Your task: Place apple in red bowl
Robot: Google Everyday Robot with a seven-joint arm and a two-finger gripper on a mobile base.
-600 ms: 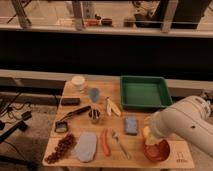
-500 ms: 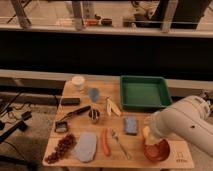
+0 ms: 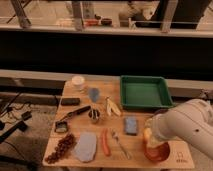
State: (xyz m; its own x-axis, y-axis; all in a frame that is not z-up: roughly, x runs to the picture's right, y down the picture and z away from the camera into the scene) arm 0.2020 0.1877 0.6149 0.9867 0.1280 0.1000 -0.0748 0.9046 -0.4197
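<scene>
The red bowl (image 3: pixel 157 152) stands at the front right corner of the wooden table (image 3: pixel 135 157). The apple (image 3: pixel 146 134), pale yellow, sits at the end of my white arm, just over the bowl's left rim. My gripper (image 3: pixel 149 138) is there with it, mostly hidden behind the bulky forearm (image 3: pixel 182 125) that reaches in from the right. The apple hangs above the bowl.
A green tray (image 3: pixel 145 93) is at the back right. A blue sponge (image 3: pixel 131 125), a fork (image 3: pixel 120 145) and an orange carrot (image 3: pixel 105 142) lie left of the bowl. A peeled banana (image 3: pixel 112 106), cups (image 3: pixel 93 93), a grey cloth (image 3: pixel 86 146) and dark grapes (image 3: pixel 60 148) fill the left half.
The arm's end and the apple have shifted only slightly. Nothing else on the table has moved.
</scene>
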